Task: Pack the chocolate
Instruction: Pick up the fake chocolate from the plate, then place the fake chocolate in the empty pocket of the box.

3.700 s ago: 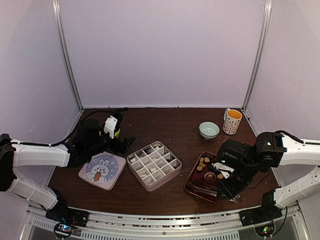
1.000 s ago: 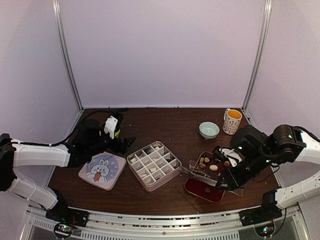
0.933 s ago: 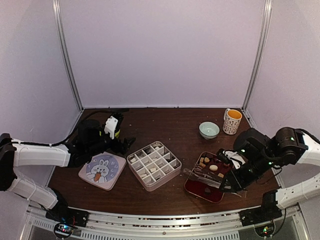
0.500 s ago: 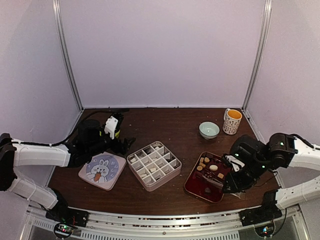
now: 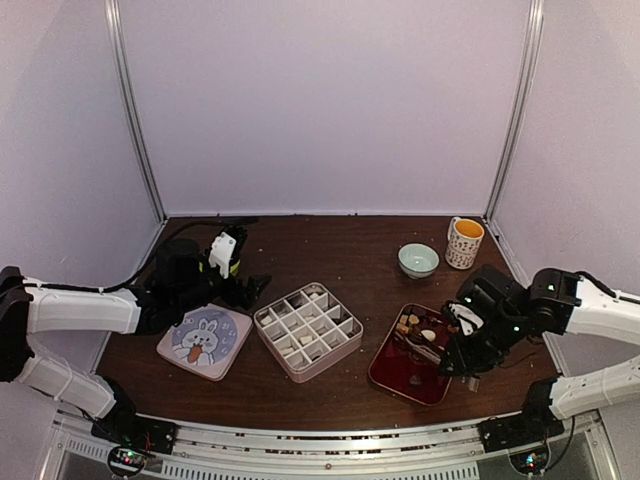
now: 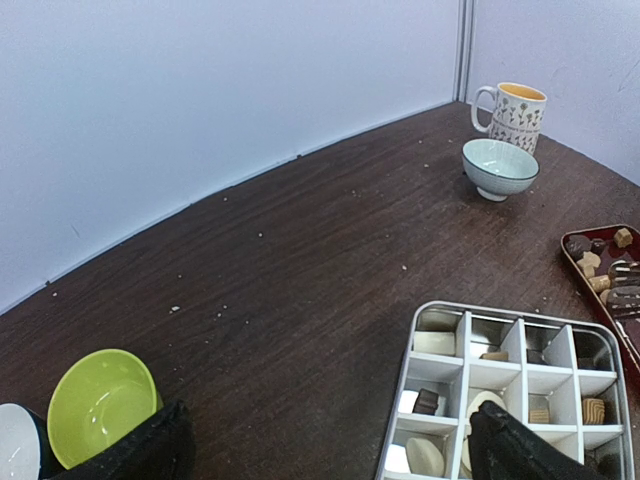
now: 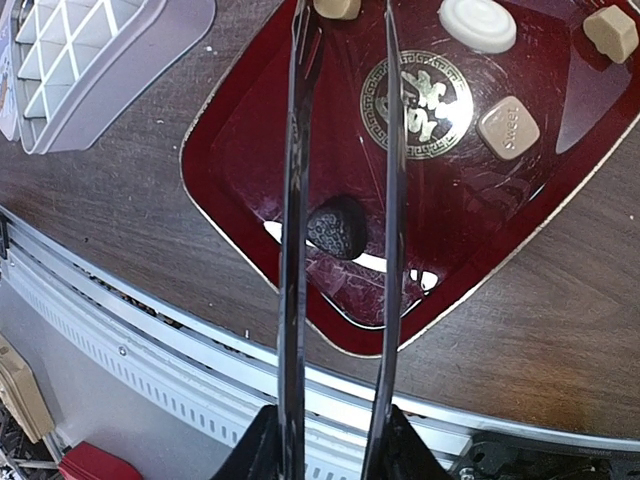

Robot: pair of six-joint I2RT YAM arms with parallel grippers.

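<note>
The tongs in right hand reach over tan chocolate (perhaps touching).

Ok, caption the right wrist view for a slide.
Tongs reach over a tan chocolate on the red tray.

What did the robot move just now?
The right arm pulled the tongs back from beside the box and lowered them over the red tray. Their tips now sit by the tan chocolates. The left arm, box, lid, bowl and mug stayed put.
</note>
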